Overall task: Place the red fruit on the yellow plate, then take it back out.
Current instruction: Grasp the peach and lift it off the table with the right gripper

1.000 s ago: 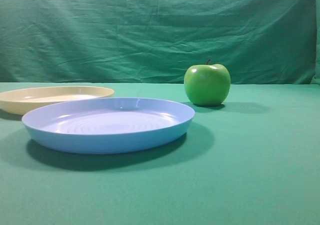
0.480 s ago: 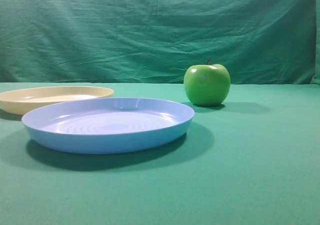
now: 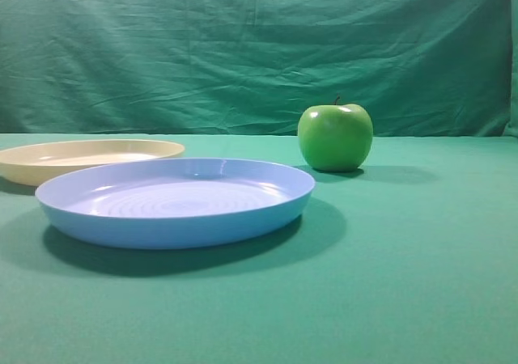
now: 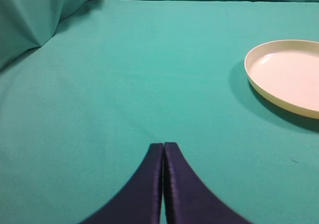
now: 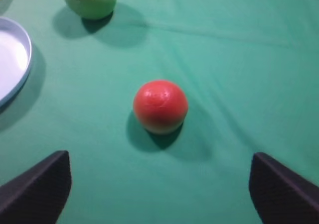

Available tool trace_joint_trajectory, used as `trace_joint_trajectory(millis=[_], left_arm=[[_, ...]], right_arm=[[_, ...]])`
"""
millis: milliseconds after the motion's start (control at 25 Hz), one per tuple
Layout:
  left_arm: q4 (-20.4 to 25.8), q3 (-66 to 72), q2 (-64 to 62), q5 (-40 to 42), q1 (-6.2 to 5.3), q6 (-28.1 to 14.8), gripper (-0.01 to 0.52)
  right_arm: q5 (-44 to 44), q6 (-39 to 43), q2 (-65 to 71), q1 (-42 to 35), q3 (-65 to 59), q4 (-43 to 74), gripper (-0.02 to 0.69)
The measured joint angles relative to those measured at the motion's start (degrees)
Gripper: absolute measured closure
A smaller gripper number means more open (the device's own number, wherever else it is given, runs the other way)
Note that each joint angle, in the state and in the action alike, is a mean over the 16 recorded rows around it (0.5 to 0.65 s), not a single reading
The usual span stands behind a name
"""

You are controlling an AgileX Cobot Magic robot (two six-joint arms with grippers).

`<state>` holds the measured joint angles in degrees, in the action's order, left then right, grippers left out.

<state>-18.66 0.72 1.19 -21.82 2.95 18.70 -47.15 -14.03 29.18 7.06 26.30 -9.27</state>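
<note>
1. The yellow plate [image 3: 89, 158] sits far left on the cloth, with nothing on it.
2. The red fruit [image 5: 160, 106] lies on the cloth, centred before the right gripper [image 5: 159, 184], whose fingers are wide apart (good alignment).
3. Lower straight, then close gently around its middle.
4. The left gripper [image 4: 163, 149] has its fingers pressed together, holding nothing.

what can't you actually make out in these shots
- Red fruit: missing from the exterior high view, outside its frame.
- Yellow plate: right side cut by the left wrist view's edge.
- Blue plate: only a sliver at the right wrist view's left edge.
- Right claw: fingertips only, bodies cropped.
</note>
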Motion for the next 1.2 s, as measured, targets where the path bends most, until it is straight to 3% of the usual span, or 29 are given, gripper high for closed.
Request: trace_joint_trajectory(millis=[1000, 1200], left_arm=[[0.00, 0.00, 0.00, 0.00, 0.00, 0.00, 0.514], [0.00, 0.00, 0.00, 0.00, 0.00, 0.00, 0.514]], right_arm=[[19.31, -0.13, 50.96, 3.77, 8.69, -0.02, 0.021], [20.13, -0.13, 57.02, 3.77, 10.85, -0.07, 0.067]])
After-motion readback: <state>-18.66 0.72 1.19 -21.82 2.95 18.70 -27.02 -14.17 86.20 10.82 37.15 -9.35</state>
